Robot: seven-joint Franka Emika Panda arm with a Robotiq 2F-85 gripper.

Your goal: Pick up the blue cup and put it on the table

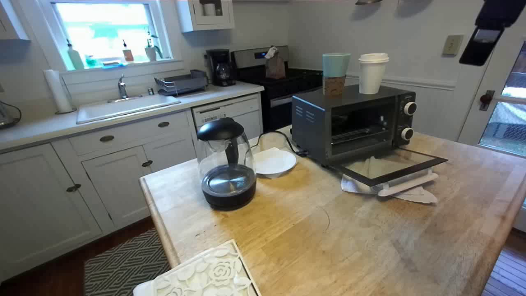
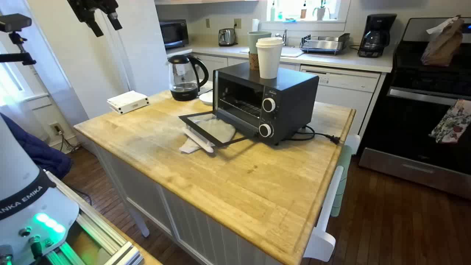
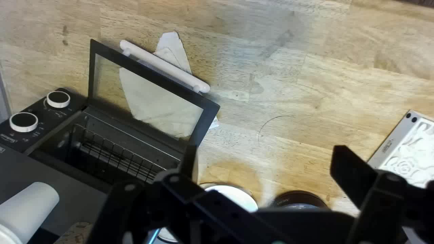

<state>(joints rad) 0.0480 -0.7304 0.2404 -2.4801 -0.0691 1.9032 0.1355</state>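
The blue cup (image 1: 336,65), pale teal with a brown cork-like lower part, stands upright on the toaster oven in both exterior views. In an exterior view the cup (image 2: 255,37) is partly behind the white cup (image 2: 269,59). In the wrist view only a brown patterned piece, seemingly the cup's lower part (image 3: 75,234), shows at the bottom edge. The table (image 1: 328,246) is the light-wood top under the oven. My gripper (image 2: 107,28) is high above the table, apart from the cup. In the wrist view the gripper (image 3: 266,150) has its fingers wide apart with nothing between them.
The toaster oven (image 1: 310,123) has its glass door (image 1: 392,166) folded down over a cloth. A glass kettle (image 1: 228,181) and white plate (image 1: 275,161) stand beside it. A white carved box (image 2: 128,101) lies at the table's edge. A black cord (image 2: 309,134) trails behind the oven.
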